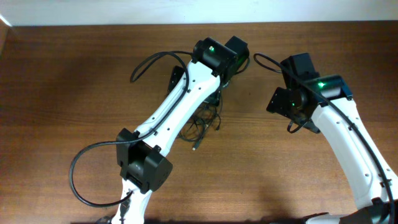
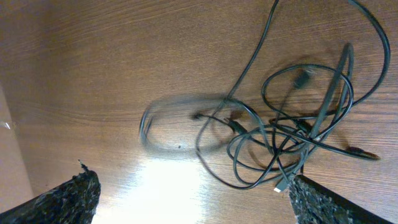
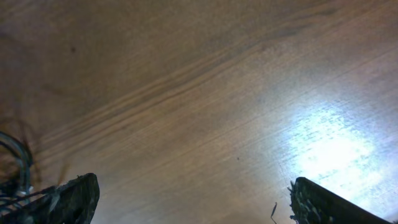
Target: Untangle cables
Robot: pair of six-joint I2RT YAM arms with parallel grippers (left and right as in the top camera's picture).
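Note:
The cables [image 1: 202, 121] lie as one tangled heap of thin black cords at mid-table, partly hidden under my left arm [image 1: 180, 99]. In the left wrist view the heap [image 2: 292, 130] is at the right, with a silvery connector tip [image 2: 281, 185] beside my right-hand finger [image 2: 323, 202]. One loop [image 2: 180, 124] at the heap's left is motion-blurred. My left gripper [image 2: 193, 205] is open above the table with nothing between its fingers. My right gripper [image 3: 193, 205] is open over bare wood, with a bit of cable [image 3: 15, 162] at its far left.
Thicker black arm cables [image 1: 149, 62] [image 1: 264, 61] loop near the left base [image 1: 81, 174], beside the left wrist and by the right wrist. The right arm [image 1: 348, 143] reaches in from the bottom right. The table's far edge [image 1: 124, 25] runs along the top.

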